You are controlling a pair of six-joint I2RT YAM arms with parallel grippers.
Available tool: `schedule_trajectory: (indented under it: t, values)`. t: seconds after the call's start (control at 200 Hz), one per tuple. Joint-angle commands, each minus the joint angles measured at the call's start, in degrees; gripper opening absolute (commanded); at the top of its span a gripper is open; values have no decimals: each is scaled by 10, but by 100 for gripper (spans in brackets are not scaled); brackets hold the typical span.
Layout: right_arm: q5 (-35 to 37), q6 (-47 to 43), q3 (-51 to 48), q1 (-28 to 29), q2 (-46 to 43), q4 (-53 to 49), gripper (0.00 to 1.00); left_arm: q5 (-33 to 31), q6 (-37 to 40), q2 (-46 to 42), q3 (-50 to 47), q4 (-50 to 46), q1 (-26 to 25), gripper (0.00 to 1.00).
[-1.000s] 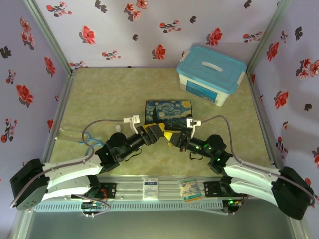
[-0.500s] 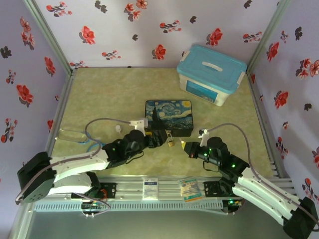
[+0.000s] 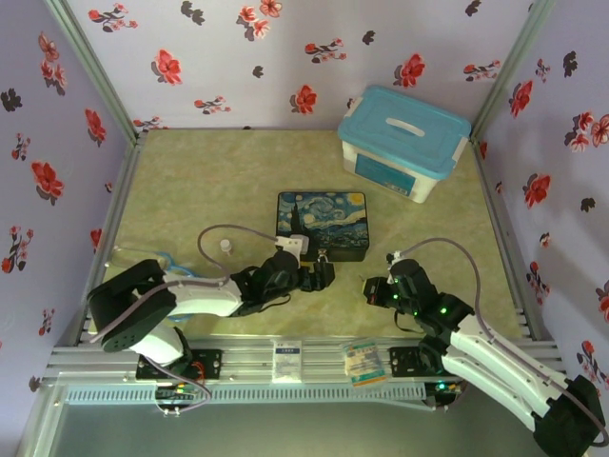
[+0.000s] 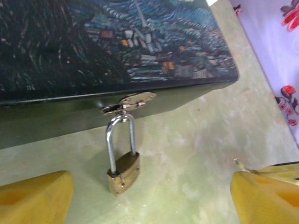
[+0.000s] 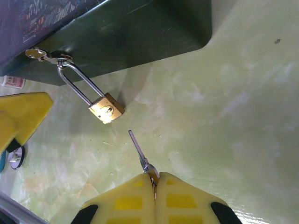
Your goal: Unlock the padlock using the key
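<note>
The tiny brass padlock (image 4: 124,170) hangs by its silver shackle (image 4: 120,140) from the hasp (image 4: 128,102) on the front of the painted box (image 3: 322,224). Its body rests on the table (image 5: 106,108). My left gripper (image 4: 149,200) is open, with one yellow finger on each side of the padlock and a little short of it, touching nothing. My right gripper (image 5: 155,179) is shut on the head of the thin grey key (image 5: 138,150). The blade points at the padlock, a short gap away. In the top view the padlock (image 3: 324,259) lies between left gripper (image 3: 324,274) and right gripper (image 3: 369,288).
A blue-lidded plastic bin (image 3: 404,143) stands at the back right. A small white object (image 3: 225,246) and a blue cable (image 3: 166,262) lie left of the box. A round grey disc (image 5: 16,157) sits by my left finger (image 5: 23,116). Flowered walls enclose the table.
My right gripper has drawn back to the right and nearer with the key. My left arm has stretched low to the right, bringing its open gripper up to the padlock.
</note>
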Motion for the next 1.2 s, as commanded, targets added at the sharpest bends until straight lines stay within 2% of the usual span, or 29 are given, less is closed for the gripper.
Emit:
schedule_trajectory:
  t: [0.0,0.045,0.37,0.595,0.795,1.025,1.19]
  values:
    - [-1,-9,4,-6,3,-4,0,17,12,33,4,69,18,84]
    - [-5,-8,1,-6,4,0,0,20,10,50,6,81,21,83]
    - [-14,-1,-6,-6,19,25,0,10,-8,154,10,201,20,60]
    - [-12,5,-15,-6,22,36,0,-45,-4,163,44,116,-9,54]
    - [-12,8,-21,-6,26,46,0,-85,-74,194,33,120,-16,47]
    - [-12,14,-25,-6,33,55,0,-113,-88,197,33,128,-35,36]
    - [-19,26,-37,-6,38,78,0,-127,-94,184,27,120,-44,34]
